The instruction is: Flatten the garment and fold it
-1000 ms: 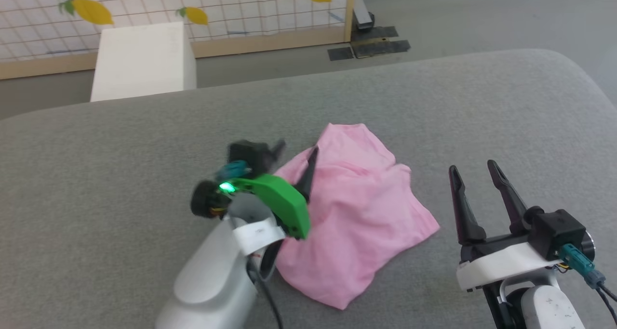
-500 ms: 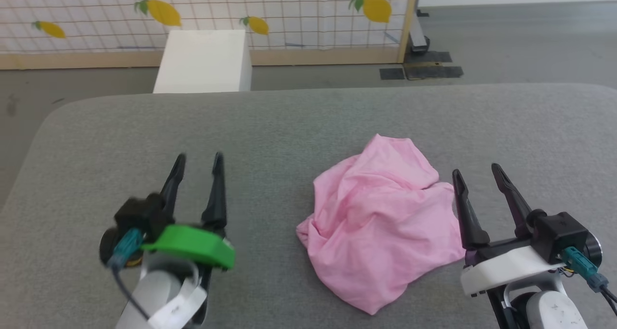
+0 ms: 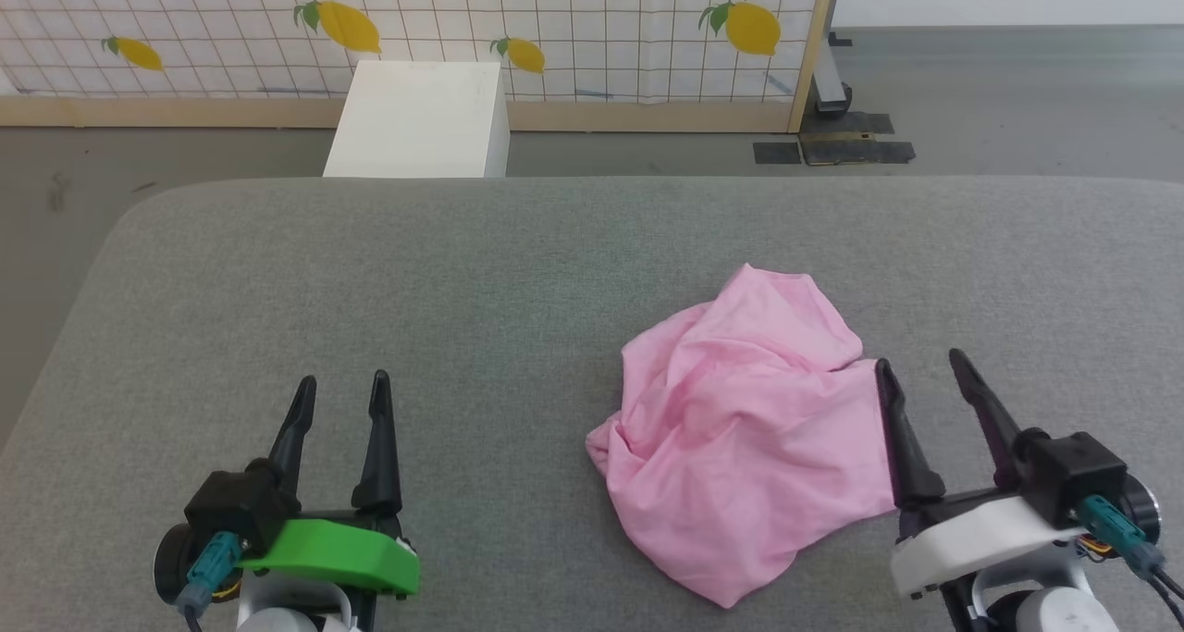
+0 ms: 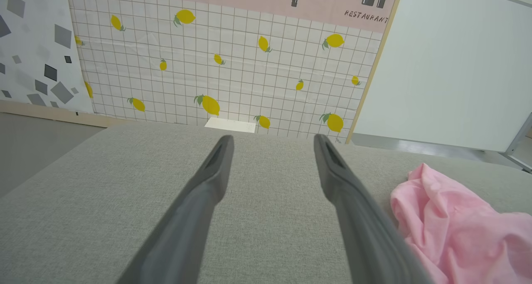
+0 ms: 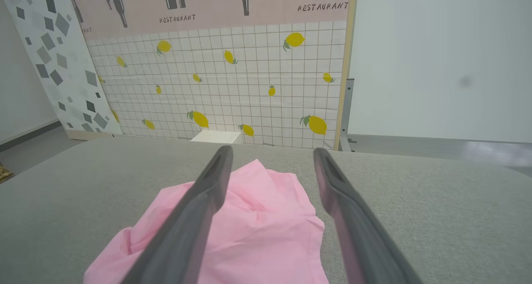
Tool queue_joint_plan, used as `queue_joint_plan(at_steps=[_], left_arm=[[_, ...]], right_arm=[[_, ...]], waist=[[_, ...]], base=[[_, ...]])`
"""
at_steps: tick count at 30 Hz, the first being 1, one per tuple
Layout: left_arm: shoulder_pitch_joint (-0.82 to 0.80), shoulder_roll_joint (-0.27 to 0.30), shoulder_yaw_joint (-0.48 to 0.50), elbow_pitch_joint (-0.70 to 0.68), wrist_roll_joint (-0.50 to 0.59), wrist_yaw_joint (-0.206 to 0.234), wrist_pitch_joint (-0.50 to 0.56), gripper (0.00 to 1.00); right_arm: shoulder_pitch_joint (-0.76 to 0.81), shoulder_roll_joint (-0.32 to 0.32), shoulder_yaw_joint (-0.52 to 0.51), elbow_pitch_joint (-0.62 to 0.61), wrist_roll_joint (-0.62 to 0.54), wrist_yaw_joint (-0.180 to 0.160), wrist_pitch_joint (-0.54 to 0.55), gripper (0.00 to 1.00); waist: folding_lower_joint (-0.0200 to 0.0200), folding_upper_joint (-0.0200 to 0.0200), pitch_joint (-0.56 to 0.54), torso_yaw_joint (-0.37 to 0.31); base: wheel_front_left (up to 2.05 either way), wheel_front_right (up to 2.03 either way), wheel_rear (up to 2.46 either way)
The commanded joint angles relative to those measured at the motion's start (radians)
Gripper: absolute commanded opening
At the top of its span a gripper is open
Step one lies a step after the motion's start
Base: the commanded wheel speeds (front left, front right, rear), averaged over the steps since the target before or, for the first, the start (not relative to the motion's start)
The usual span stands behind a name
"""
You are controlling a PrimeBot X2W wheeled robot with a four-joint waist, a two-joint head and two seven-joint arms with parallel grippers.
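While the left gripper (image 3: 343, 379) and right gripper (image 3: 918, 360) both have their fingers spread with nothing in them, the garment (image 3: 740, 428) lies all crumpled on the grey tabletop (image 3: 462, 271), right of centre. Its long axis runs near-to-far, narrower end pointing away, and it's just beside the right gripper.

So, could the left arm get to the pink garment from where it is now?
Probably yes: the left gripper is open, and only bare grey surface lies between it and the garment. The right gripper, beside its edge, is closer.
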Motion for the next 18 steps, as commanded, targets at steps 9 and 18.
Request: queue_joint_plan(at_steps=[9,18], left_arm=[[0.002,-0.035,0.026,-0.012,0.034,-0.038,-0.004,1.0],[-0.021,-0.049,0.024,-0.008,0.046,-0.053,-0.004,1.0]], right_arm=[[-0.018,-0.013,0.22,0.11,0.027,-0.002,0.361,1.0],[-0.164,-0.043,0.432,0.152,0.047,-0.002,0.47,1.0]], waist=[[0.0,0.0,0.023,0.03],[0.0,0.0,0.069,0.069]], base=[[0.0,0.0,0.0],[0.0,0.0,0.0]])
